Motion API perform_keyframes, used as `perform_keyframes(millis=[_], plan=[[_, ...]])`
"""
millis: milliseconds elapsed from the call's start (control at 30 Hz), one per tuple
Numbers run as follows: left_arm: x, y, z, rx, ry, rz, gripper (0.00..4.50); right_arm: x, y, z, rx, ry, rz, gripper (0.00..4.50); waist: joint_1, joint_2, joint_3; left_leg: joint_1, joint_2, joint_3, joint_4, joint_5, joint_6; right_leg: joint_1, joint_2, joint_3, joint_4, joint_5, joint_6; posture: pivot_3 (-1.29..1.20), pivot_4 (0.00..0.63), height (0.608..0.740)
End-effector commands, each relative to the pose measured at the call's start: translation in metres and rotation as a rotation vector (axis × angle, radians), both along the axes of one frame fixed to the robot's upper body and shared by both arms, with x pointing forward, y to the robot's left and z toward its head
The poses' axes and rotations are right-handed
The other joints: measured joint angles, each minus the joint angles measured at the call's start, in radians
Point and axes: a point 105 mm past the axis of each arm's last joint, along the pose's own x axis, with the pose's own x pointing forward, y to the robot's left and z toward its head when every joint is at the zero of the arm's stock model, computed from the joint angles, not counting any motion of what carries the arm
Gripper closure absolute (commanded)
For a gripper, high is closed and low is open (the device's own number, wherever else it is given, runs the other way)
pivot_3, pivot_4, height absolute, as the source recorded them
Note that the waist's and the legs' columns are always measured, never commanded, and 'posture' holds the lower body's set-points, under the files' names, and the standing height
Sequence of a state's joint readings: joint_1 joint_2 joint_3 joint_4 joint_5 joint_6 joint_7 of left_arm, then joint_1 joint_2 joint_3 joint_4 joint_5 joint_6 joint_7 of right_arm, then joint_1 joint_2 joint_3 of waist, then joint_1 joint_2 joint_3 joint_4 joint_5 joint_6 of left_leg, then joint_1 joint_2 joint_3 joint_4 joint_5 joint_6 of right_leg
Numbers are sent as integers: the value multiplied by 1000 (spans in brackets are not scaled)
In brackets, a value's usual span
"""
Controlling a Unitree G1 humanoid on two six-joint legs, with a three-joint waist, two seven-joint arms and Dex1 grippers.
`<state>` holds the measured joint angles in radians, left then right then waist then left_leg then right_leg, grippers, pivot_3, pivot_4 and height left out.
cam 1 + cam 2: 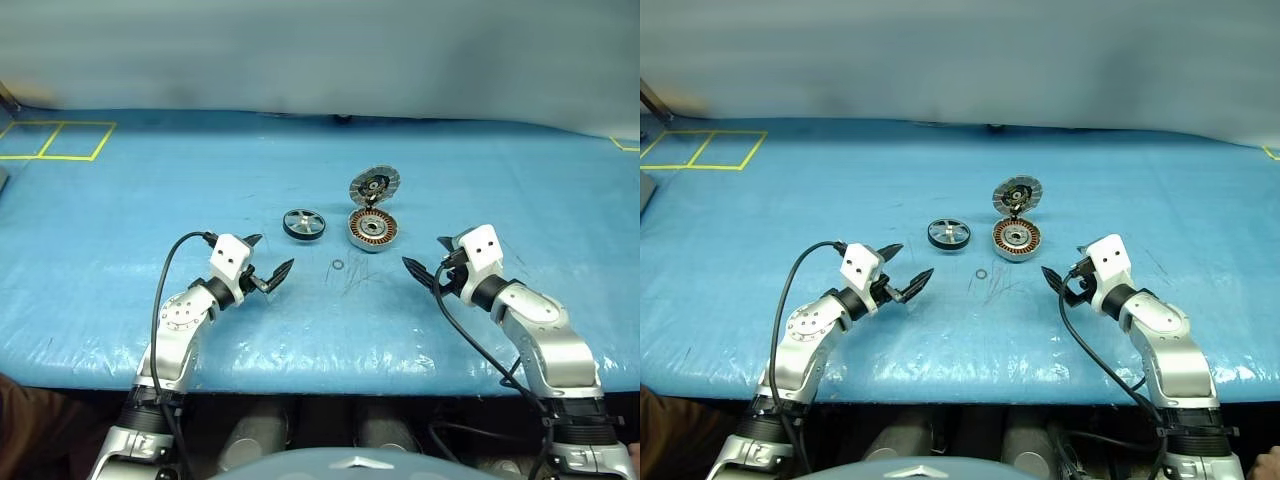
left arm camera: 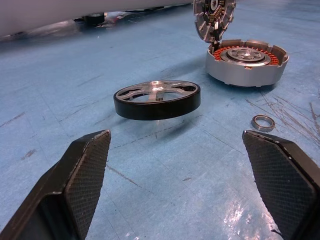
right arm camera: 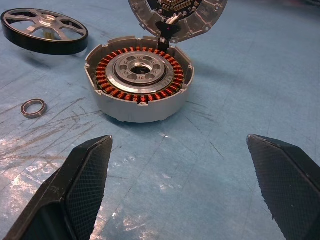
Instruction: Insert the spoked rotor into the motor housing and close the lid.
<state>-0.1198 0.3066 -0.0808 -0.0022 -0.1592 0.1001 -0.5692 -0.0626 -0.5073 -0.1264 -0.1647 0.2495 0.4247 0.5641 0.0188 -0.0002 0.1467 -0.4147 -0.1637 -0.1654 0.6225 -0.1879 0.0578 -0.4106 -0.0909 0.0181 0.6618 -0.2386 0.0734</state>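
Note:
The spoked rotor (image 1: 304, 223), black-rimmed with silver spokes, lies flat on the blue table cover. Just to its right sits the motor housing (image 1: 374, 230), a silver cup showing copper windings (image 3: 139, 77) around its hub. Its lid (image 1: 375, 186) stands upright at the far edge, hinged open, with the segmented inner face towards me. My left gripper (image 1: 270, 255) is open and empty, a short way in front of the rotor (image 2: 157, 100). My right gripper (image 1: 425, 252) is open too, empty, near the housing's right front.
A tiny metal ring (image 1: 337, 265) lies on the cover between the two grippers, in front of the housing. Yellow tape squares (image 1: 55, 140) mark the far left. The table's front edge (image 1: 320, 385) runs just under my arms.

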Motion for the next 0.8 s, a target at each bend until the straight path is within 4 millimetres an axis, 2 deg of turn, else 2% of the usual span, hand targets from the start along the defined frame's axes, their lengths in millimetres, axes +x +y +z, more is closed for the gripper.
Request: perform_keyframes(millis=[33, 567, 800], plan=[[-1, -3, 15, -9, -54, -18, 0, 4, -3, 14, 17, -54, -14, 17, 0, 0, 0, 0, 0, 0, 0, 0, 0, 0, 0, 0, 0, 0, 0, 0, 150, 740], [0, -4, 16, -9, -56, -24, 0, 4, -4, 15, 24, -58, -25, 17, 0, 0, 0, 0, 0, 0, 0, 0, 0, 0, 0, 0, 0, 0, 0, 0, 150, 740], [0, -6, 17, -11, -56, -25, 0, 6, -2, 17, -38, -53, 14, 17, 0, 0, 0, 0, 0, 0, 0, 0, 0, 0, 0, 0, 0, 0, 0, 0, 150, 740]])
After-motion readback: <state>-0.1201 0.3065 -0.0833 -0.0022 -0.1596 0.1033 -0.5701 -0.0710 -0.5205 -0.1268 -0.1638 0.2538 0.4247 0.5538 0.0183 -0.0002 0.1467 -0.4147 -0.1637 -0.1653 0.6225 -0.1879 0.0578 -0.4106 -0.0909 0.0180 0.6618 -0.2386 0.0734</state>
